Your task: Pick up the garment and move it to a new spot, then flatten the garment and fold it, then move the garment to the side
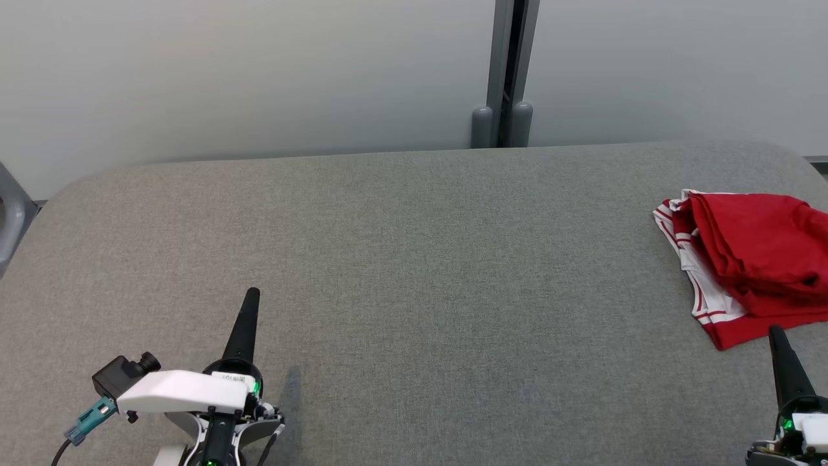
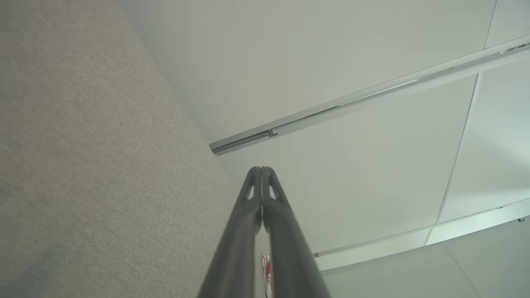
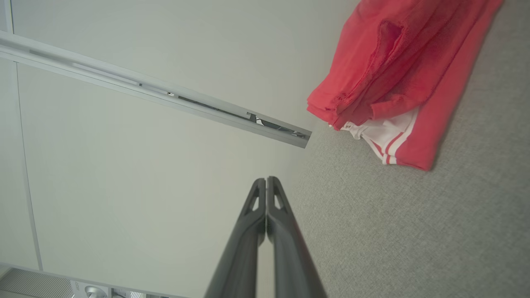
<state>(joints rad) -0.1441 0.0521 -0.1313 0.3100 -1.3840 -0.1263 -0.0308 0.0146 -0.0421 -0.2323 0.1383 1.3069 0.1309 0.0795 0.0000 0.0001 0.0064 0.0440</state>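
Red garment (image 1: 750, 259) bunched just ahead of right gripper (image 1: 776, 331), fingers together, empty; left gripper (image 1: 252, 294) likewise. Part fingers first, pinch one edge layer.

Left gripper (image 1: 251, 294) low at the robot's left — fingers pressed together, pointing forward, white wrist housing behind. Right gripper (image 1: 776, 331) at lower right — fingers likewise closed, empty.

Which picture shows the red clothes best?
The head view: the red garment lies on the grey table, nearly whole, only its right edge cut off. The right wrist view shows it closer but cropped at the top. The left wrist view shows just a sliver between the fingers.
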